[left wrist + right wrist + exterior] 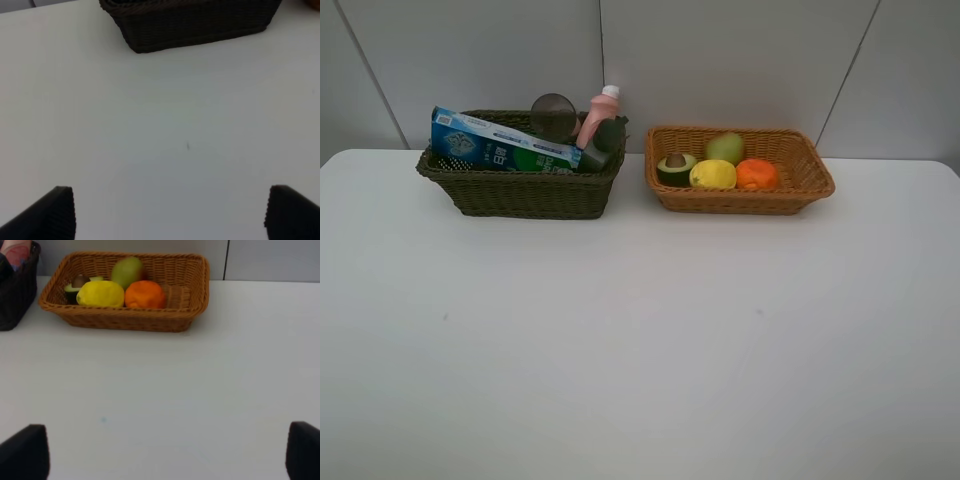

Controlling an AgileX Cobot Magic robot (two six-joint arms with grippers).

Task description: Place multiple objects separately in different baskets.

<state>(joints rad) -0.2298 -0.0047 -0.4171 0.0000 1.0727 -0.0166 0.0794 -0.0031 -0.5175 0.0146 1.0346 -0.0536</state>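
Note:
The dark olive-brown basket (520,190) at the back left holds the blue-green toothpaste box (500,145), the mauve cup (553,115), the pink bottle (599,115) and the dark bottle (602,143). Inside the light tan basket (790,195) at the back right lie the halved avocado (675,166), lemon (713,174), pear (724,148) and orange (756,174). Neither arm shows in the high view. My left gripper (170,212) hangs open over bare table, short of the dark basket (190,25). My right gripper (167,452) is open too, short of the tan basket (130,320).
The white table (640,330) runs back to a grey panelled wall (720,60) just behind the baskets. A narrow gap separates the two baskets.

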